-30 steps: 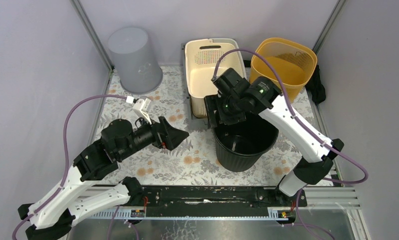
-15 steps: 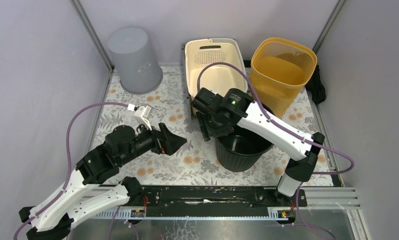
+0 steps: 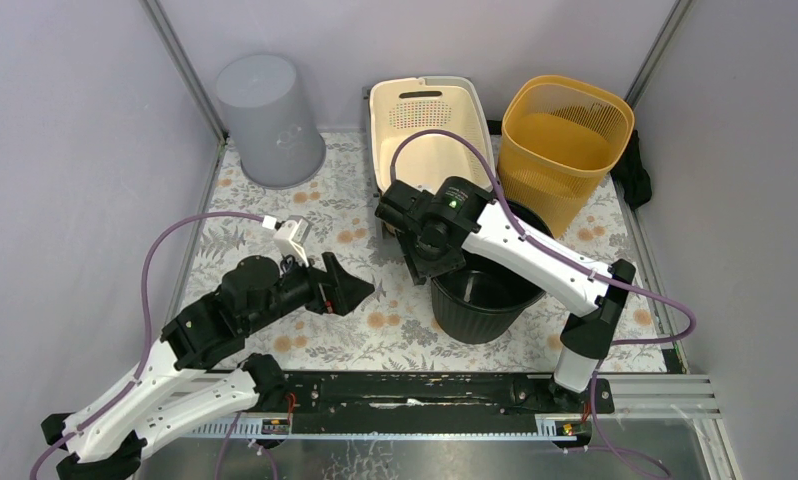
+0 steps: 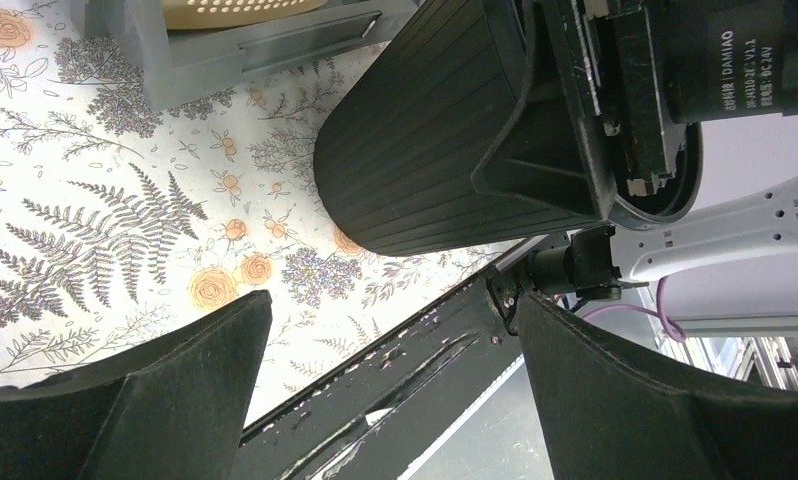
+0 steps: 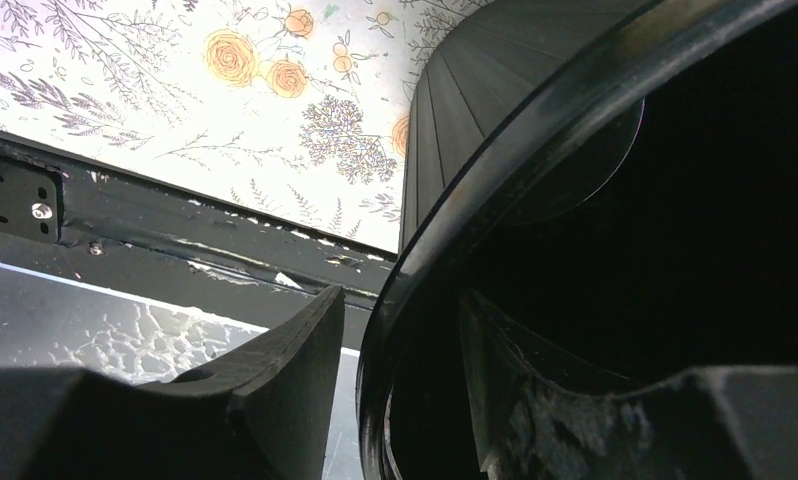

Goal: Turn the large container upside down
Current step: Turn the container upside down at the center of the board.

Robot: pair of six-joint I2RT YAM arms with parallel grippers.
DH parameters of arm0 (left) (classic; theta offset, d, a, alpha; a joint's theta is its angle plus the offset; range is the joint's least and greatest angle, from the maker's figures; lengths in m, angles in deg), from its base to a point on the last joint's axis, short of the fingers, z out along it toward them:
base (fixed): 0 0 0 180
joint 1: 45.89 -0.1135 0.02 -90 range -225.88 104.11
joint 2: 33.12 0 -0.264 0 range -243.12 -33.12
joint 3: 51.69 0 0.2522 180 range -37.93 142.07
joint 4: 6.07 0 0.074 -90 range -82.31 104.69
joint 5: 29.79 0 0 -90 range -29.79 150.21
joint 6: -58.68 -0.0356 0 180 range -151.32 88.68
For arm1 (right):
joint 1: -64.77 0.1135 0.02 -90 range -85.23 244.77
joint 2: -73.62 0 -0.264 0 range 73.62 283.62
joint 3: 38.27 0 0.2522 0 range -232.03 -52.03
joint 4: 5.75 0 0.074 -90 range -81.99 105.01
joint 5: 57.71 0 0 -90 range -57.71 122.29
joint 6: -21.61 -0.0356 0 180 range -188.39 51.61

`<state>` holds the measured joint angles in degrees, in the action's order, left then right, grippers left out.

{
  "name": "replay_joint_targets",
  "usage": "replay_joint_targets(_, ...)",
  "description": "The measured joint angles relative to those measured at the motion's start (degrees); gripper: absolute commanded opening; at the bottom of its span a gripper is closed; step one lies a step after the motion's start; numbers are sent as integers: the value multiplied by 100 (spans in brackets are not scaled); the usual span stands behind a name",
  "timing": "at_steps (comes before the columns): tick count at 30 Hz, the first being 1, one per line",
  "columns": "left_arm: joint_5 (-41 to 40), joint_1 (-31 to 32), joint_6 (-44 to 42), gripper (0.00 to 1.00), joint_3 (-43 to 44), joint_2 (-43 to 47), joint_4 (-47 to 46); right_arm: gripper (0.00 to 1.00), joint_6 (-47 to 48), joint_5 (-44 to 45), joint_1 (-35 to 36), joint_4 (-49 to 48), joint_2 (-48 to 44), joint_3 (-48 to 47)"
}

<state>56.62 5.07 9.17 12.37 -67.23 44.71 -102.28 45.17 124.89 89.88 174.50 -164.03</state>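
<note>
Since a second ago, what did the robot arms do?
The right gripper moved down to the rim of the black bin; its jaws narrowed and now straddle it. The left gripper moved down, jaws open. The black bin, grey bin, cream basket and orange basket stayed put.

- We cannot see the right gripper (image 5: pixel 400 325) from above: its own wrist covers it at the left rim of the black bin (image 3: pixel 475 325).
- In the right wrist view one finger sits outside the rim and one inside, but we cannot tell whether either presses the wall. The bin's inside is too dark to read.
- The right arm (image 3: pixel 535 252) hides part of the cream basket (image 3: pixel 420 110) and the bin's far rim from us.
- In the left wrist view that arm's motor housing (image 4: pixel 735 60) covers the bin's mouth.
</note>
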Motion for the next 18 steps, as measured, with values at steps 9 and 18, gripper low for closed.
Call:
replay_joint_targets(9,0,0,2,100,-107,48,-9,48,15,-33,0,24,-2,35)
replay_joint_targets(18,15,0,11,100,-107,94,-4,20,-57,-57,11,15,-269,466)
